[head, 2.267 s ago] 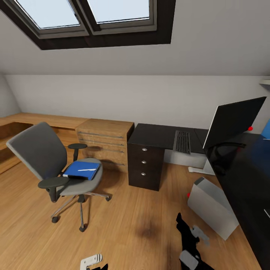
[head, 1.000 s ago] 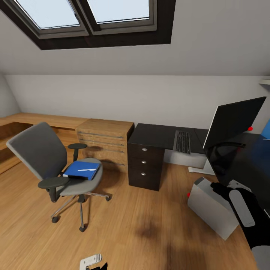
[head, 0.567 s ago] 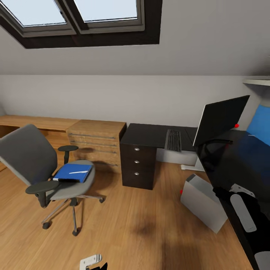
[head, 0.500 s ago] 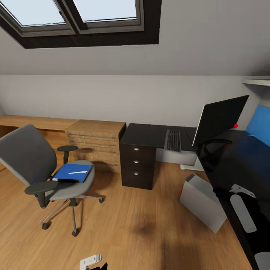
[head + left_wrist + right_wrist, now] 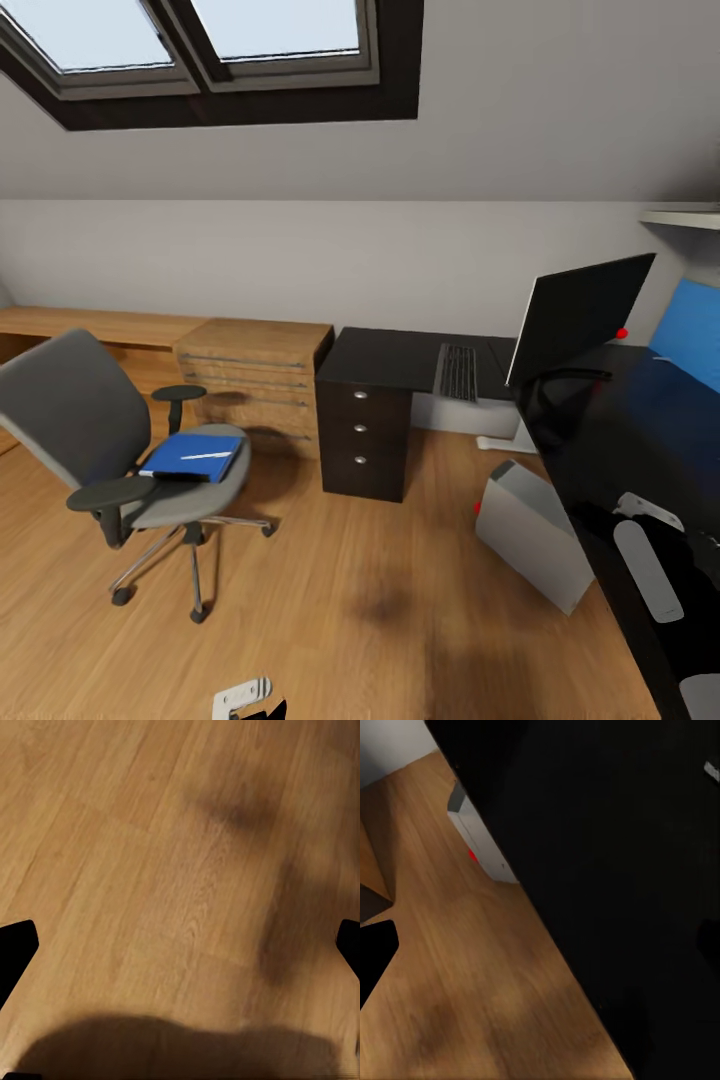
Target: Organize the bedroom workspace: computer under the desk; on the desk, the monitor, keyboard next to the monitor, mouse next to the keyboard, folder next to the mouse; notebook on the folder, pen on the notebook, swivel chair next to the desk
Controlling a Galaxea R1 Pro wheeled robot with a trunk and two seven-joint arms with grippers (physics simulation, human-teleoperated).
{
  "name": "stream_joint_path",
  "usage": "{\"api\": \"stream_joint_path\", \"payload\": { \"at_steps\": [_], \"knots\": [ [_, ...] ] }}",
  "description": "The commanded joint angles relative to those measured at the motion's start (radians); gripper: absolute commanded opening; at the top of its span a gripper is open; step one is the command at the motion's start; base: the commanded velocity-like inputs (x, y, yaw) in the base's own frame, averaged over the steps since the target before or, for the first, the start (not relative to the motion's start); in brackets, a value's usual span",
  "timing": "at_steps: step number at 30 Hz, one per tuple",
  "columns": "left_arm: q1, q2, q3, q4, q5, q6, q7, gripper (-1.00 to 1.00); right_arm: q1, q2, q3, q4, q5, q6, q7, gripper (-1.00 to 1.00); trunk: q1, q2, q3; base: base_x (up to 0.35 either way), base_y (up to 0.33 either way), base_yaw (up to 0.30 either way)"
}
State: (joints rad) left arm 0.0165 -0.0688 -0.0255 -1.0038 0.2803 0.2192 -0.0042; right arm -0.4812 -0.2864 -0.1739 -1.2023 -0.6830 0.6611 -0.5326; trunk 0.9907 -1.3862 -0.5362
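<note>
My right gripper [image 5: 540, 945] hung wide open over the black tabletop [image 5: 607, 855], with the computer [image 5: 480, 844] on the floor beside it. My left gripper [image 5: 180, 945] gaped wide over bare floor [image 5: 172, 832]. The folder [image 5: 192, 456] lay on the chair [image 5: 100, 440], well apart from the monitor [image 5: 578, 318] and keyboard [image 5: 459, 372].

A grey swivel chair [image 5: 110, 440] is standing on the wood floor [image 5: 330, 610], well apart from the dark bench [image 5: 640, 440]. A blue folder [image 5: 193, 457] is lying on its seat, with a white pen [image 5: 207, 455] resting on top. The keyboard [image 5: 459, 372] is lying on the bench beside the tilted monitor [image 5: 578, 318]. The grey computer [image 5: 530, 535] is standing on the floor partly under the bench edge. A wooden drawer unit [image 5: 255, 375] is sitting beside the black drawers [image 5: 362, 440]. The right arm [image 5: 650, 570] is hanging over the bench.
</note>
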Motion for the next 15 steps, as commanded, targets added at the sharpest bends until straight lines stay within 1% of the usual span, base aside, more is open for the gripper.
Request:
{"api": "stream_joint_path", "payload": {
  "at_steps": [1, 12, 15],
  "knots": [
    [0.0, 0.0, 0.001, -0.003, 0.008, 0.006, 0.0, 1.0, -0.001, 0.0, 0.001, -0.001, -0.01, 0.002, -0.009, 1.0, 0.0, -0.001, -0.001, -0.236, -0.182, 0.0],
    [0.0, 0.0, 0.001, -0.003, 0.008, 0.006, 0.0, 1.0, -0.001, -0.001, 0.001, 0.0, -0.01, 0.002, -0.009, 1.0, 0.0, -0.001, -0.001, -0.268, -0.192, 0.0],
    [0.0, 0.0, 0.001, -0.003, 0.008, 0.006, 0.0, 1.0, -0.001, -0.003, -0.001, -0.002, -0.009, -0.001, -0.008, 1.0, 0.0, -0.001, -0.001, -0.08, -0.061, 0.0]
  ]
}}
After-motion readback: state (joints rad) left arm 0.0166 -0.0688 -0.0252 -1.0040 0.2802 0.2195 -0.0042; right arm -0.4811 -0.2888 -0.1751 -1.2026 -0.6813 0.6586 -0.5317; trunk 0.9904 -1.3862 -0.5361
